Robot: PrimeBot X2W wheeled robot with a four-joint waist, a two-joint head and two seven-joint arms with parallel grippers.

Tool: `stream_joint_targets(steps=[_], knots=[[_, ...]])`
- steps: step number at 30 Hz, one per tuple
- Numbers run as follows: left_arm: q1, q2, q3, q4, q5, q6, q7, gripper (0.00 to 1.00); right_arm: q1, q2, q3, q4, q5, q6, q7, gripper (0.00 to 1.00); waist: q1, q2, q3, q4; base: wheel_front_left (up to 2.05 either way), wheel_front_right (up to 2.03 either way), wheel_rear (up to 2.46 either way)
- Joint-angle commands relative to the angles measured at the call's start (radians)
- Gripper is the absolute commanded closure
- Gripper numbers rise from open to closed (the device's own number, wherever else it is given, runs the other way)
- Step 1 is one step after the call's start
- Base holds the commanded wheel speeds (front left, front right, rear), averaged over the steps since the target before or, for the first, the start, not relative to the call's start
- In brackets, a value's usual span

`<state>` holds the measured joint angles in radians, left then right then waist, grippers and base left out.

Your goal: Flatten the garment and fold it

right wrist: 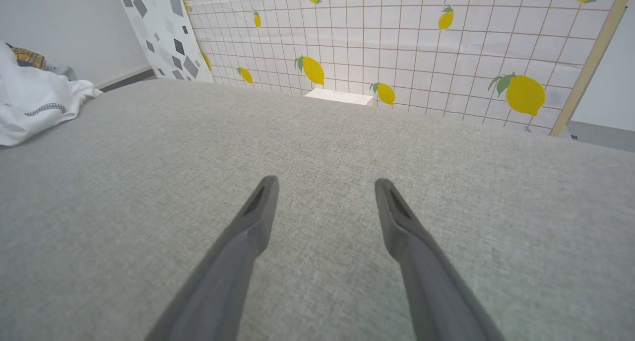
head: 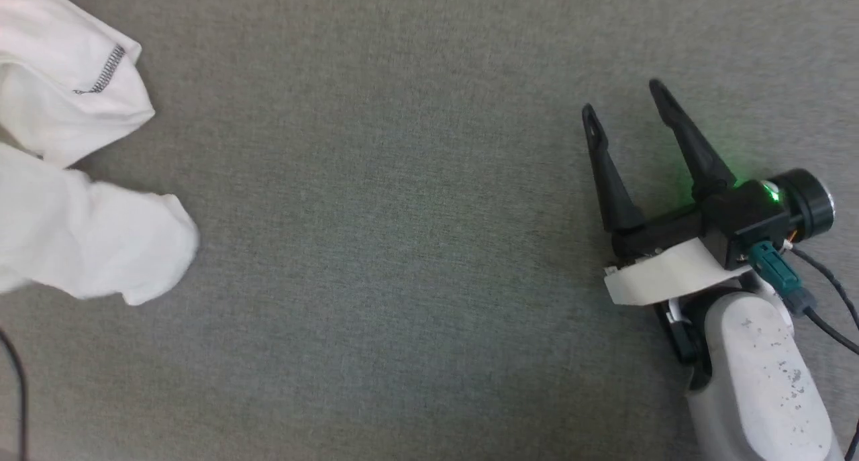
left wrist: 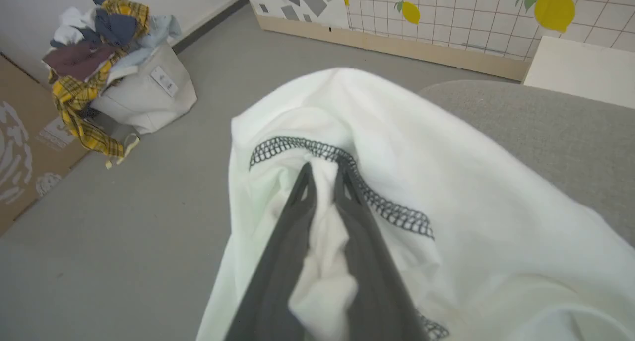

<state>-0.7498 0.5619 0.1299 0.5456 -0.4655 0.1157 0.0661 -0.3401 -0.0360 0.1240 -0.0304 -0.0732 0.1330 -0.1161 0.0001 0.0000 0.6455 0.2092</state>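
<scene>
- The garment [left wrist: 446,182], a large white shirt of soft fabric, lies bunched at the left end of the grey woven cushion surface [head: 402,246], with part of it hanging past the edge towards the grey floor [left wrist: 124,241].
- A line of grey-black contrast stitching [left wrist: 387,207] curves across the folds just beside the fingertips in the left wrist view.
- The left gripper [left wrist: 324,174] has its two long dark fingers drawn nearly together, pinching a fold of the white cloth between them.
- The right gripper [head: 623,102] sits well apart from the shirt, at the right of the head view, just above bare cushion.
- Its fingers are spread wide with nothing between them; a green light [head: 772,194] glows on its body.
- A pale fabric laundry basket [left wrist: 144,88] stands on the floor near the wall, heaped with mixed clothes, among them a yellow plaid piece.
- A white tiled wall panel printed with yellow lemons [right wrist: 421,43] stands behind the cushion.
- A small flat white block [right wrist: 339,96] sits at the foot of that panel.
</scene>
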Motion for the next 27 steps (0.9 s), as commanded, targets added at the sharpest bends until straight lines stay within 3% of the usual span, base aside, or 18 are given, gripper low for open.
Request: stream_joint_targets(steps=[1,7,12,19,27], knots=[[-0.032,0.037,-0.018,-0.015,0.048,0.004,-0.072,1.00,0.041,-0.017,-0.019,0.047,0.011,-0.002,-0.009,0.00,-0.0001,0.0000,-0.161,-0.003,0.00,0.00,0.00],[-0.137,0.071,-0.134,-0.081,0.164,-0.049,-0.199,1.00,0.098,-0.015,-0.045,0.115,0.069,-0.002,-0.044,0.00,-0.0001,0.0000,-0.352,-0.039,0.00,0.00,0.00],[-0.227,0.043,-0.225,-0.170,0.205,-0.090,-0.187,1.00,0.146,-0.015,-0.080,0.144,0.109,-0.002,-0.060,0.00,-0.0001,0.0000,-0.468,-0.096,0.00,0.00,0.00],[-0.320,-0.080,-0.341,-0.314,0.199,-0.116,-0.085,1.00,0.211,-0.014,-0.123,0.152,0.142,-0.002,-0.066,0.00,-0.0001,0.0000,-0.562,-0.196,0.00,0.00,0.00],[-0.370,-0.252,-0.446,-0.338,0.141,-0.148,-0.052,1.00,0.228,-0.014,-0.143,0.132,0.149,-0.002,-0.058,0.00,-0.0001,0.0000,-0.566,-0.322,0.00,0.00,0.00]])
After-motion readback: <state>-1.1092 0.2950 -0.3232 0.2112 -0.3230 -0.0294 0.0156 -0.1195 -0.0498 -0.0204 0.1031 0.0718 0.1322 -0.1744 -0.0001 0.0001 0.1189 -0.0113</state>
